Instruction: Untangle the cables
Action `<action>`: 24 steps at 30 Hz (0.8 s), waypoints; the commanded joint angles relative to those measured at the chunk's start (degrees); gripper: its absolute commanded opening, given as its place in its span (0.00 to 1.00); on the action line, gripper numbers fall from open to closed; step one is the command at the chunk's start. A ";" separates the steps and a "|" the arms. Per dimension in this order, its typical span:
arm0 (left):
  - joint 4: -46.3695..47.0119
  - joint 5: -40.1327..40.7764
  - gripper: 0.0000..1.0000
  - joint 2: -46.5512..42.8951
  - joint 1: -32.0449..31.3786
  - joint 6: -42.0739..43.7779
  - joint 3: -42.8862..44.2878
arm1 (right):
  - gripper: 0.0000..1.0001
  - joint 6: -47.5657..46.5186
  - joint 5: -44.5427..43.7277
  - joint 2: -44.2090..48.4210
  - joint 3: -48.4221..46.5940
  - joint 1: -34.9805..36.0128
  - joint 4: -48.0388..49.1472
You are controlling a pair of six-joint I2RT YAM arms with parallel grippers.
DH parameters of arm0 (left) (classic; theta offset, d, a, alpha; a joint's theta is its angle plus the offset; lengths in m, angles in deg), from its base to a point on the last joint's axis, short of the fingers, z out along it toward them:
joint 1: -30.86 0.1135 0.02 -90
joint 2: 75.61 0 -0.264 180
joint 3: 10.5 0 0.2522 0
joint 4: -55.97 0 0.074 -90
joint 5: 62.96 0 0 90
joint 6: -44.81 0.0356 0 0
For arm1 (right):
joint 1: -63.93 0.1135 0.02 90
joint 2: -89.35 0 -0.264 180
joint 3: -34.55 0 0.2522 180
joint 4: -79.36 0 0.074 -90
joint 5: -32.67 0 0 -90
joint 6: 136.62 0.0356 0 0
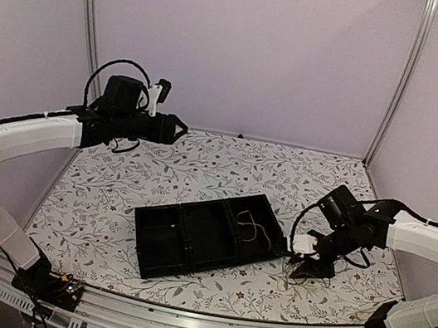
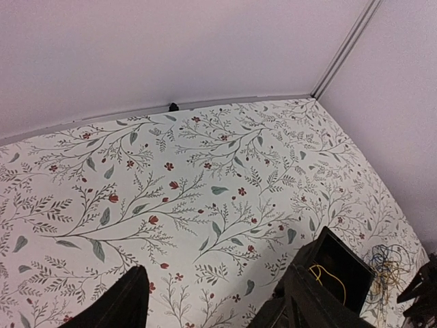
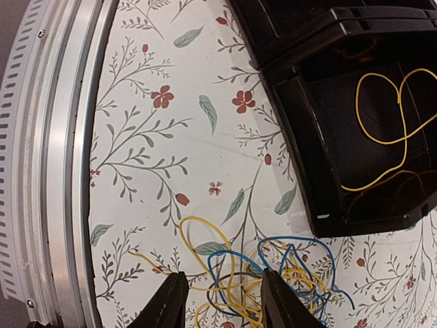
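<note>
The right gripper (image 3: 222,295) hangs low over the table (image 3: 205,157), close to its near edge and toward the right-hand corner. Its jaws stand apart and pinch nothing. The tangle of cables (image 3: 287,273) lies on the flowered surface directly under and between the two fingers (image 3: 167,304), spreading out past the right one. It sits just inside the metal rail (image 3: 61,171) that runs along the near edge, and just beside the right end of the tray (image 3: 307,157) without touching it. The tangle holds thin yellow, blue and dark wires looped through one another. How many there are cannot be counted from the wrist view, since the loops cross too often and the bundle runs off the bottom of the picture. One yellow cable (image 3: 382,130) lies apart from the rest, in loose open curves on the floor of the tray's right-end compartment. There is one tray, black and shallow, with three compartments in a row. It sits slantwise in the middle of the table, nearer the near edge than the far one. The left gripper (image 1: 181,128) is raised high over the far left corner, well apart from both tray and tangle, with its jaws spread wide around nothing.
</note>
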 commanded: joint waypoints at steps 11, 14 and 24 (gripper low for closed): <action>1.12 -0.42 0.69 1.51 -0.19 2.11 0.05 | 0.43 -3.71 -12.60 -11.31 -0.88 7.41 6.38; 1.13 -0.67 0.70 1.56 -0.20 2.06 0.10 | 0.43 -3.36 -11.99 -12.71 -1.26 7.63 7.29; 1.14 -1.66 0.70 2.00 -0.25 1.86 0.12 | 0.31 -2.62 -12.52 -16.84 -2.23 10.28 9.39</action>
